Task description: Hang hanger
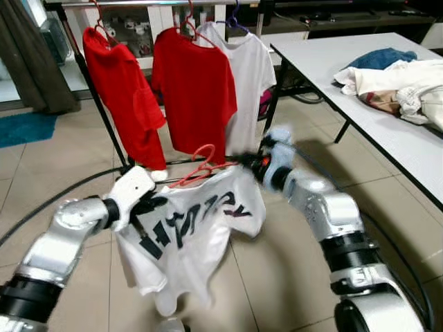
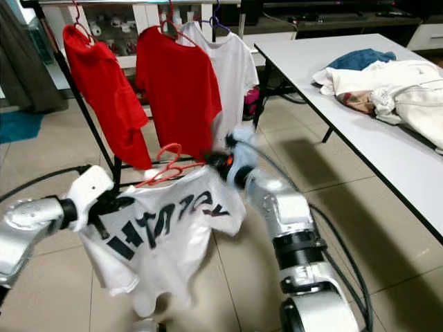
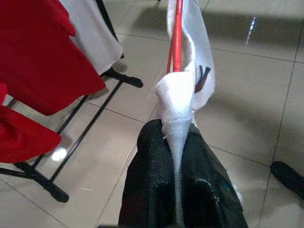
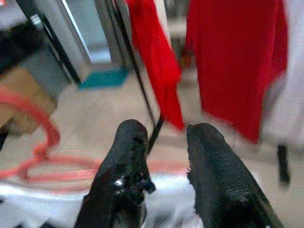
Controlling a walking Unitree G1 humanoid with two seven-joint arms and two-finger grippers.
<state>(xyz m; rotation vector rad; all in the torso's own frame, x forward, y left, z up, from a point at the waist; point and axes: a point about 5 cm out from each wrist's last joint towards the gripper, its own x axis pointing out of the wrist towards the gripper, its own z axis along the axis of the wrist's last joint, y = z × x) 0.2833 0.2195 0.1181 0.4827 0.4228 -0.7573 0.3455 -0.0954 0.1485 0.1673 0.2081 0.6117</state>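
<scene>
A white T-shirt with black lettering [image 1: 194, 228] hangs on a red hanger [image 1: 201, 166], held low in front of the clothes rack. My left gripper [image 1: 152, 206] grips its left shoulder. In the left wrist view the fingers [image 3: 147, 180] are shut on a bunched fold of white cloth [image 3: 175, 99], and the red hanger bar [image 3: 177, 33] runs on beyond it. My right gripper [image 1: 252, 162] is at the hanger's right end, blurred. In the right wrist view it [image 4: 164, 137] stands open just above the shirt and the red hanger [image 4: 42, 142], gripping nothing.
The rack's rail [image 1: 152, 3] carries two red shirts [image 1: 124, 97] [image 1: 194, 90] and a white shirt [image 1: 249, 76] on hangers. A white table [image 1: 387, 131] with a pile of clothes [image 1: 394, 83] stands on the right. A black cable [image 1: 55, 197] lies on the tiled floor.
</scene>
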